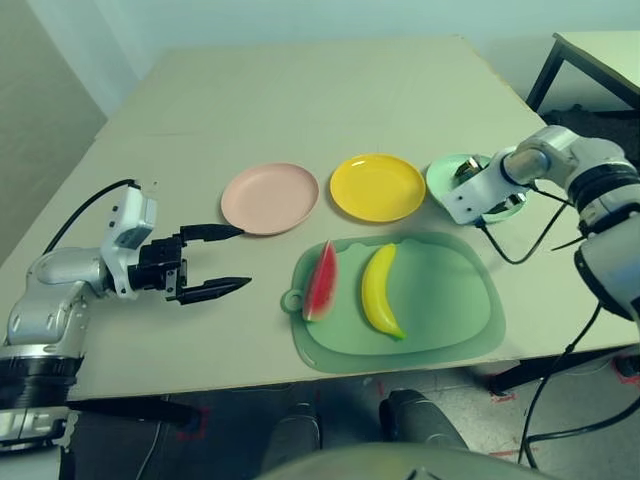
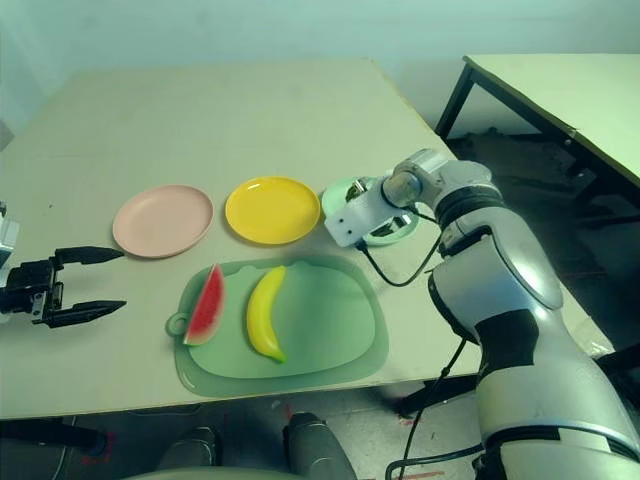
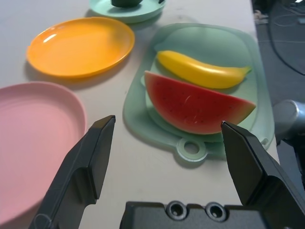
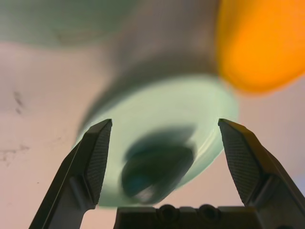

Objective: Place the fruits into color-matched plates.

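A red watermelon wedge (image 1: 320, 281) and a yellow banana (image 1: 380, 290) lie side by side on the left half of a large green mat (image 1: 445, 300). Behind the mat stand a pale pink plate (image 1: 270, 198), a yellow plate (image 1: 378, 187) and a mint green plate (image 1: 442, 178). The dark green avocado (image 4: 155, 174) lies in the mint green plate (image 4: 190, 102). My right gripper (image 4: 164, 121) hangs over that plate, open, with its fingers either side of the avocado and apart from it. My left gripper (image 1: 244, 257) is open and empty, left of the mat and in front of the pink plate.
The beige table (image 1: 300, 100) stretches bare behind the plates. A black cable (image 1: 520, 250) runs from my right wrist across the table's right edge. A second table (image 2: 560, 90) stands off to the right.
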